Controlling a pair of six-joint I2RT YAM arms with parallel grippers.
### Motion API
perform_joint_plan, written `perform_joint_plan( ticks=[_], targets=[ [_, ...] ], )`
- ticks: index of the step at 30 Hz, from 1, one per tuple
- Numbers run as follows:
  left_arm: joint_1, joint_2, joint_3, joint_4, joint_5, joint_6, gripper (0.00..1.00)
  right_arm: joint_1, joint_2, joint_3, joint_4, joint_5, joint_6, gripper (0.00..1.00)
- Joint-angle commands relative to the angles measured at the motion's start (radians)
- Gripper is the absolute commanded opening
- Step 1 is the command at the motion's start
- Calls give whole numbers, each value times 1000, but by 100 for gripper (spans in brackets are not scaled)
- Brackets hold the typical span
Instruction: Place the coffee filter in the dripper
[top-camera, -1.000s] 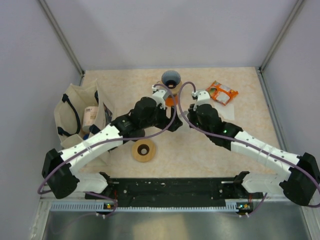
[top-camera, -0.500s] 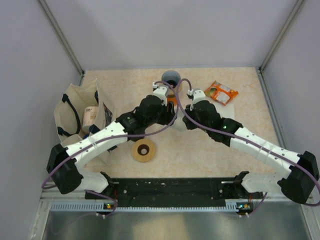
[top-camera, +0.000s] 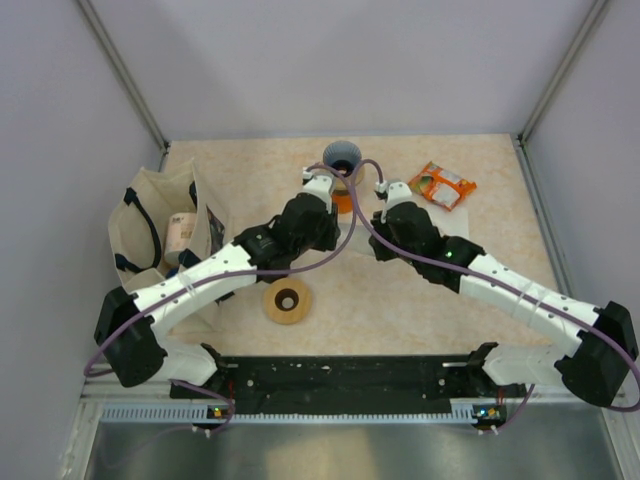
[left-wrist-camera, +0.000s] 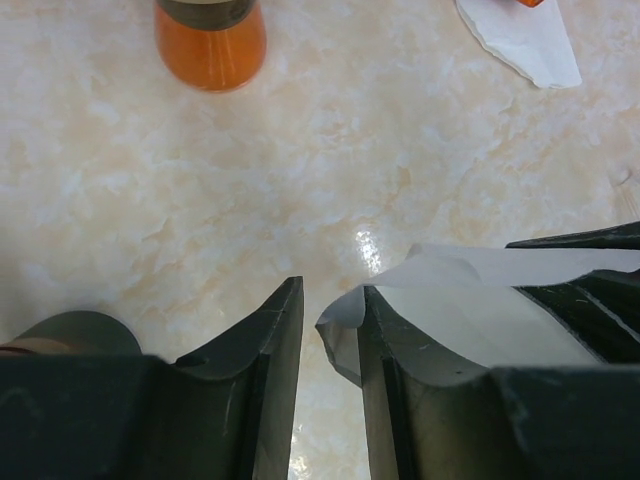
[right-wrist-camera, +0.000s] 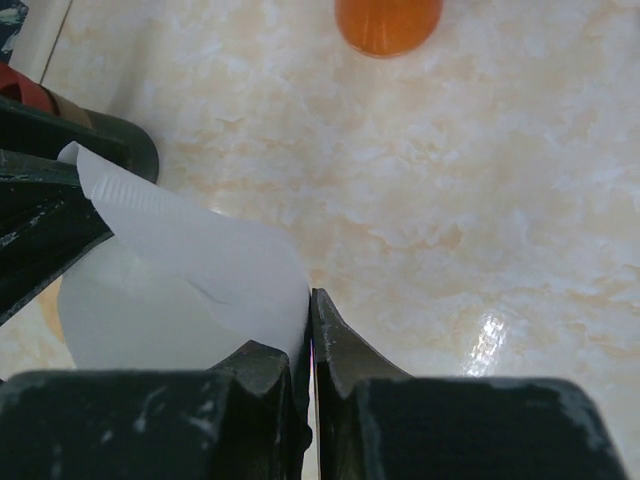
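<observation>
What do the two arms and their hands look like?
The left arm and right arm have white links and black joints. A purple cable loops along each. The left hand and right hand have dark, tapered fingers.

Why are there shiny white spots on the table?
Left wrist view: light glares off the table close by the coffee filter; right wrist view: another glare patch at lower right; top external view: even light, no glare spots.
</observation>
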Motion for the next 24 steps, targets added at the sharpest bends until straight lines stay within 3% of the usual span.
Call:
perform_joint_plan(
  ticks=[1,4,6,8,13,16,24],
  targets=[
    [-2,-30,29,-16,-40,28,34,-1,-42,42,-3,82,11,4],
    [-2,-54,32,-16,39,48,48,-1,-38,62,-1,93,25,4],
    [-2,-91,29,-13,79,49,68,-1,-21,99,-4,101,26,4],
    [-2,-143,18,8,98,52,99,-12,11,157,-30,128,38,4],
    [4,-283,-5,47,-18,55,99,-131,120,356,-109,27,101,4],
    [37,-289,27,24,-68,51,99,-142,229,520,-165,56,86,6],
    [221,-228,90,15,27,-7,99,-212,553,928,-265,-34,63,7]
  ],
)
